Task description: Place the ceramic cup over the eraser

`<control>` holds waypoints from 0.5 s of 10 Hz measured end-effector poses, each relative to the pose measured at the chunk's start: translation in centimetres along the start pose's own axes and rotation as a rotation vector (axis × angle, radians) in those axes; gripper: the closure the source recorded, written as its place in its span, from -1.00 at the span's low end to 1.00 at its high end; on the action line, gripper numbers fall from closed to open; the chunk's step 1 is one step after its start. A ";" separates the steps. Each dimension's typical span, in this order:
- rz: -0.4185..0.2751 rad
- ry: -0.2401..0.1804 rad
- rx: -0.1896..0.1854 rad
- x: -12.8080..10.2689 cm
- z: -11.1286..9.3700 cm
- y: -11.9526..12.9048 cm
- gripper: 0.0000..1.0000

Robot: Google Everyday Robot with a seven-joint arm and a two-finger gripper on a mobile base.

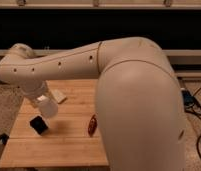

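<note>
The black eraser [39, 125] lies on the wooden table [69, 145] near its left front. My arm reaches across from the right, and its wrist hangs over the table's left side. My gripper [43, 100] is at the wrist's lower end, mostly hidden by the arm. A small white tapered shape [49, 108], which looks like the ceramic cup, hangs at the gripper, tilted. It is just above and to the right of the eraser, close to it but apart.
A flat whitish rectangular piece [59, 96] lies behind the gripper. A dark red oblong object [92, 125] lies near the table's middle, beside my arm's large white body. Cables [196, 107] lie on the floor at right.
</note>
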 end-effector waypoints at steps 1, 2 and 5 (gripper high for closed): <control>-0.025 0.004 -0.007 -0.1 0.1 1.2 1.00; -0.047 0.010 -0.010 -0.2 0.3 2.0 1.00; -0.097 0.028 -0.020 0.1 0.5 4.1 1.00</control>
